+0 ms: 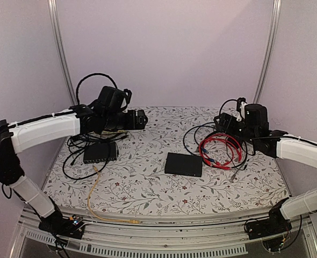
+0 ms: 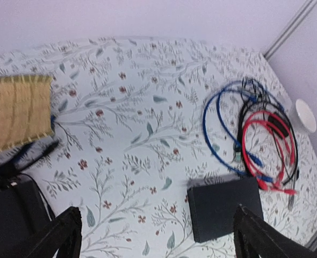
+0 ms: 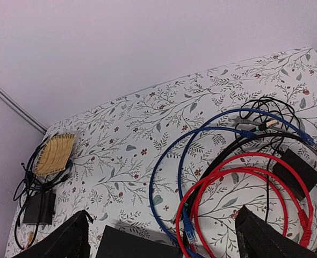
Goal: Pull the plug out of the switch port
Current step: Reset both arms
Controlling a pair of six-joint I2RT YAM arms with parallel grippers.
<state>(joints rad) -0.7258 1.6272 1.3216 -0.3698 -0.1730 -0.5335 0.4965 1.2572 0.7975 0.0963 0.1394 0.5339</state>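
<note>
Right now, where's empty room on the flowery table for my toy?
Bare cloth: between the dark grey box and the flat matte-black box, and the front edge right of the yellow cable. Crowded: the red and blue cable coils at right.

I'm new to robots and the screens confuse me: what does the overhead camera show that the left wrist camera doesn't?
Only overhead: the left arm and right arm, and a yellow cable trailing to the near edge. Only left wrist: a white disc beyond the cables, plus a clear look at a tan woven pad. Both: the flat black box, the red cable and blue cable beside it, the floral cloth.
</note>
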